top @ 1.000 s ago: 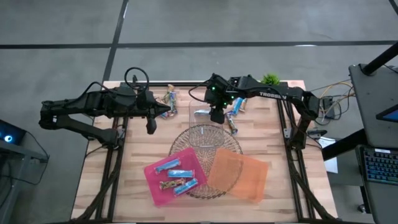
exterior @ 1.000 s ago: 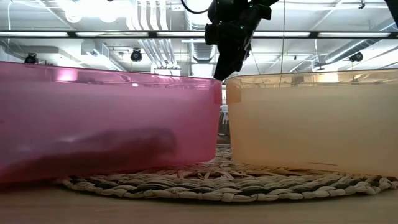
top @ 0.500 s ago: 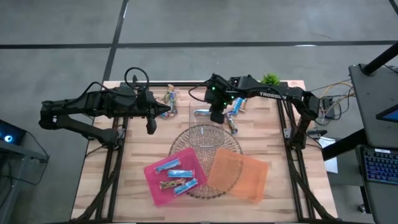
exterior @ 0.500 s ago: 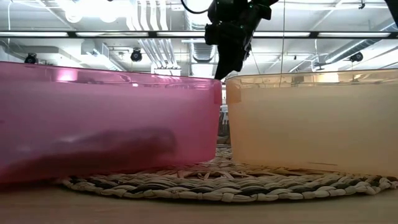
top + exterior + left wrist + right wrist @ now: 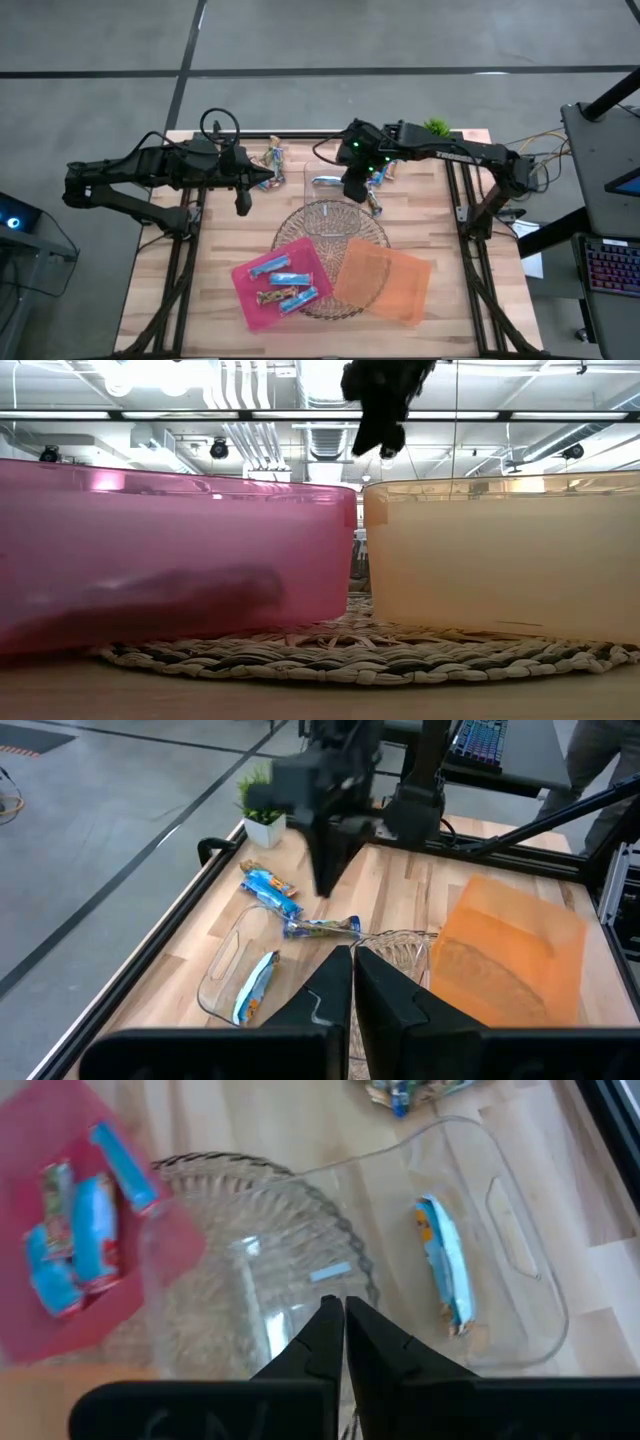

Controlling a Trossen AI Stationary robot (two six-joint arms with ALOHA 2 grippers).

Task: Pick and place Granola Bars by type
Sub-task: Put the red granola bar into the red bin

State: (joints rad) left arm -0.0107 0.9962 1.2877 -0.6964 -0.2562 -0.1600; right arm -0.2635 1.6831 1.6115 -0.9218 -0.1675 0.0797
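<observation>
One blue bar (image 5: 443, 1265) lies in the clear box (image 5: 530, 1295); my right gripper (image 5: 335, 1315), clenched on nothing, must reopen, then descend squarely.

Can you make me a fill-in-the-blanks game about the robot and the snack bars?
1. The pink tray holds ____ bars.
2. The orange tray holds ____ bars.
3. The clear plastic box holds ____ blue bar.
4. The right gripper fingers are ____.

Missing words: four; no; one; shut
</observation>
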